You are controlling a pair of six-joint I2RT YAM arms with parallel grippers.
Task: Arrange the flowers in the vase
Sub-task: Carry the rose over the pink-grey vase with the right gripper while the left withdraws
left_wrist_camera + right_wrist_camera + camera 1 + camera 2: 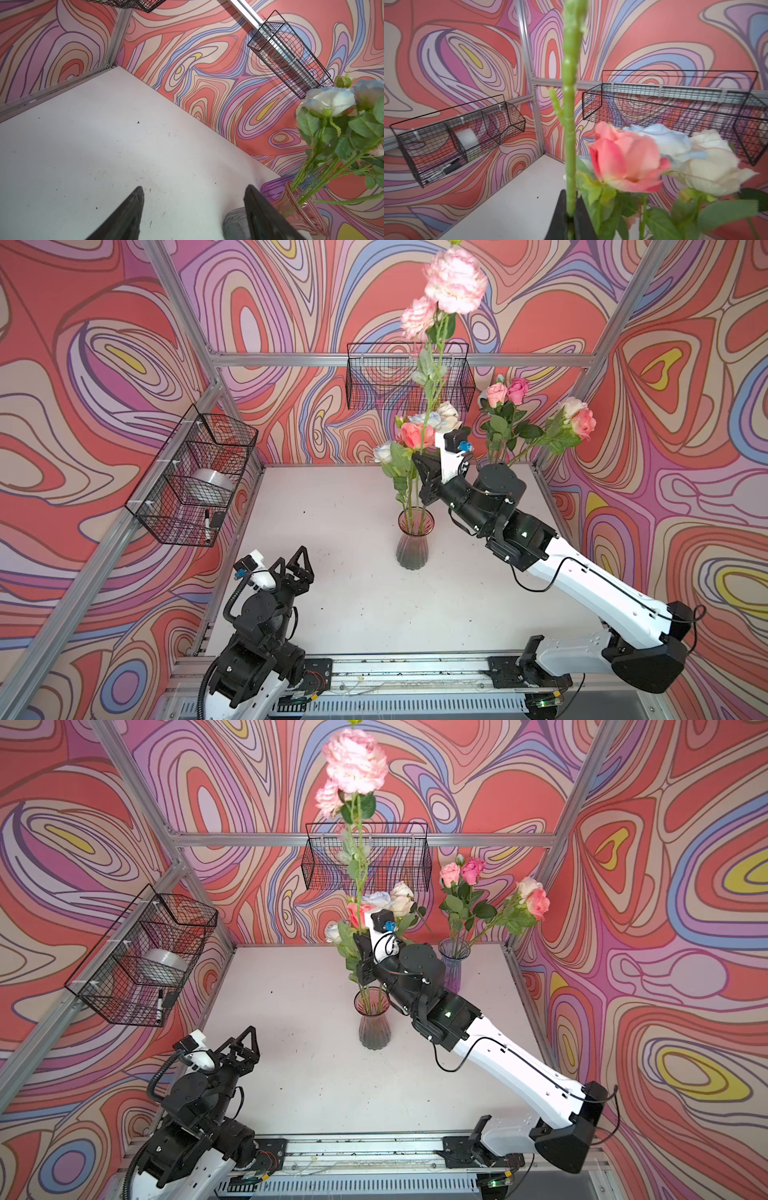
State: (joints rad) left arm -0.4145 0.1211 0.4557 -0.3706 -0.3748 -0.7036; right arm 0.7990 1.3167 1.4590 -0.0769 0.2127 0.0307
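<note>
A ribbed pink glass vase (411,547) (372,1027) stands mid-table with coral (412,435), white and pale blue flowers in it. Well above its mouth, my right gripper (424,464) (362,952) is shut on the green stem (571,104) of a tall frilly pink flower (455,279) (355,759) that stands nearly upright. In the right wrist view the gripper (571,196) pinches that stem beside a coral rose (627,158). The stem's lower end is hidden. My left gripper (297,564) (194,191) hovers open and empty near the front left, with the vase (301,209) off to one side.
A purple vase (454,965) with pink and coral roses (461,871) stands at the back right. A wire basket (195,477) on the left wall holds a tape roll (212,485) and a marker (206,524). Another basket (409,377) hangs on the back wall.
</note>
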